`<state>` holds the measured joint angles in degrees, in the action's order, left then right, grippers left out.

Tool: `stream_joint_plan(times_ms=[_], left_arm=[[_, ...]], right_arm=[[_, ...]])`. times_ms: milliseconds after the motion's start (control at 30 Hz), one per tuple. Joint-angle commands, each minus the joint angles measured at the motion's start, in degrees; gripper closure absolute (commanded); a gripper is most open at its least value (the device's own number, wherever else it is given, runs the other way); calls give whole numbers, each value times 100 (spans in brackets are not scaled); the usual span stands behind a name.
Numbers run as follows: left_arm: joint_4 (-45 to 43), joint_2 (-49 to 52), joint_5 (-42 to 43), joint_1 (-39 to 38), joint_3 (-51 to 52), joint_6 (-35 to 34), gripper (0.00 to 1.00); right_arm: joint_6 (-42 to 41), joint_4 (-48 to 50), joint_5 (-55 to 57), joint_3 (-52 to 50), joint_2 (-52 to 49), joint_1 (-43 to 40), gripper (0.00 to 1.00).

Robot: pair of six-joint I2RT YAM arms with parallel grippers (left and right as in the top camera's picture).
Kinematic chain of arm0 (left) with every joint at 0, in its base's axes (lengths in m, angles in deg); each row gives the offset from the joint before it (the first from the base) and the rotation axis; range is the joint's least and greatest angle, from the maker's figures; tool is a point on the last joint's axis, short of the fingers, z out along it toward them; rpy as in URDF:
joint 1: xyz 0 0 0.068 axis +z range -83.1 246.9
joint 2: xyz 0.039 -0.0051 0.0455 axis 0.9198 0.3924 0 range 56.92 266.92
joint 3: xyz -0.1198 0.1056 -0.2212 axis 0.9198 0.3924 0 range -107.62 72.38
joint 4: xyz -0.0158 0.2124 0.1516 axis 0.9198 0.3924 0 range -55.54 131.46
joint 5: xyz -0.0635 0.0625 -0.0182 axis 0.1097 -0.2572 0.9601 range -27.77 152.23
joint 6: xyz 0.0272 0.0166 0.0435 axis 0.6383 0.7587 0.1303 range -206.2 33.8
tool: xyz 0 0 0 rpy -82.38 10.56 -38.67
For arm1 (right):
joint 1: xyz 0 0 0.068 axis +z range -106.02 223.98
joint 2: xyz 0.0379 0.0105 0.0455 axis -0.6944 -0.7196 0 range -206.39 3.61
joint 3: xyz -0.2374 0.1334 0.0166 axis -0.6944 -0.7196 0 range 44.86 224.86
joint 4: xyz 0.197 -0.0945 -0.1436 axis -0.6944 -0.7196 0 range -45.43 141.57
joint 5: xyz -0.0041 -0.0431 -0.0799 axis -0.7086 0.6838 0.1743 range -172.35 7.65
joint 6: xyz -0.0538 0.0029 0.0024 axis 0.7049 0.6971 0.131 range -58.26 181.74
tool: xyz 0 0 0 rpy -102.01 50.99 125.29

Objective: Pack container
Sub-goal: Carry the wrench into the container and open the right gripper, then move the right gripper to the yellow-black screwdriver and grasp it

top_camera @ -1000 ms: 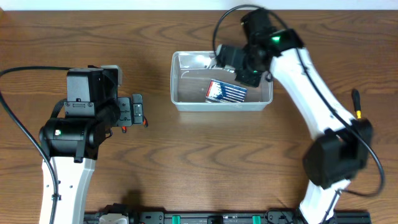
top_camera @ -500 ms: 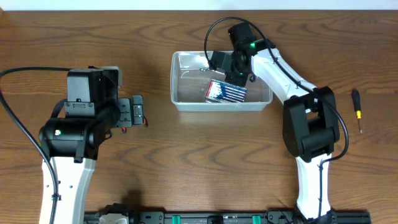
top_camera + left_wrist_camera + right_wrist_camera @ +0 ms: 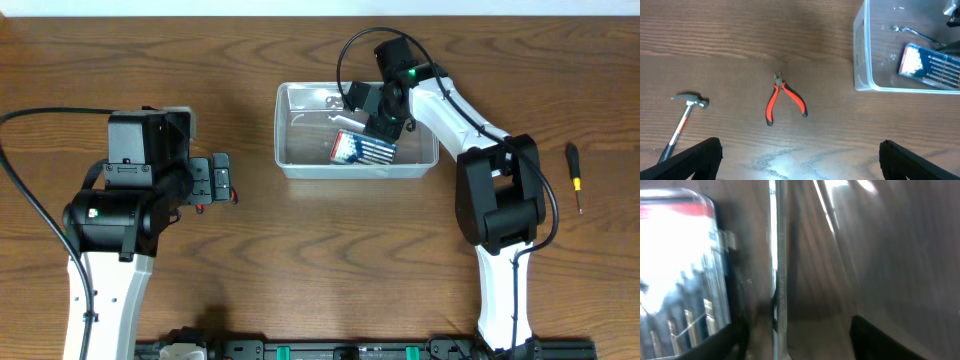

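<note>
Since a second ago the right arm has folded in from the far 2 o'clock side, uncovering a screwdriver (image 3: 573, 175) out at 3 o'clock on the counter (image 3: 300, 260). Now the right end effector (image 3: 371, 113) sits low inside the container (image 3: 300, 168), fingers apart with a slim silvery tool between them in the wrist view. The left end effector (image 3: 218, 180) idles at 9 o'clock, spread wide and empty. The container stands just toward 1 o'clock from counter centre.

Step in hand, as judged: let-go and withdrawal. Best done by rising straight up past the thick rim before any swing, keeping the fingers off the bit case (image 3: 364, 148) at their 6 o'clock so nothing is dragged out.

Materials:
- container: clear glossy plastic, shallow, rounded corners
- bit case: blue backing under a transparent blister, bits in rows
- slim silvery tool (image 3: 912, 33): bare metal, lying beside the case
- outside the container: pliers (image 3: 785, 100) with red grips; hammer (image 3: 686, 114) with a steel head
- counter: brown wood grain
</note>
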<state>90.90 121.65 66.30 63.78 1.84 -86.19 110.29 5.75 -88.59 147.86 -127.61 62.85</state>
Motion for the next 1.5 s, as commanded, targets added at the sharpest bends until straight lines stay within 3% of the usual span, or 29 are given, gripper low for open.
stream_joint_plan(times_ms=[0,167,267,400,467,600,700,867,1167,1467], left_arm=[[13,11,-66,-13,-105,37,2],[9,11,-66,-13,-105,39,2],[9,11,-66,-13,-105,42,1],[9,11,-68,-13,-105,44,2],[9,11,-68,-13,-105,44,2],[7,11,-68,-13,-105,72,2],[7,11,-68,-13,-105,205,2],[7,11,-68,-13,-105,258,2],[9,11,-66,-13,-105,256,2],[52,11,-66,-13,-105,254,2]], right_arm=[[-166,-181,-42,144,118,31,29],[-841,-750,9,671,846,74,26],[-1464,-981,197,984,1403,-9,16],[-2079,-1215,315,1167,2188,-319,23],[-2927,-1263,782,1167,2535,-638,23],[-5268,-1897,2072,1167,2883,-1633,7],[-6081,-2660,1891,1132,2861,-2564,6],[-5580,-2920,1403,723,2721,-3845,3],[-2413,-1392,651,-1143,2452,-5104,1],[-2382,-723,4,-1624,1615,-5272,2]])
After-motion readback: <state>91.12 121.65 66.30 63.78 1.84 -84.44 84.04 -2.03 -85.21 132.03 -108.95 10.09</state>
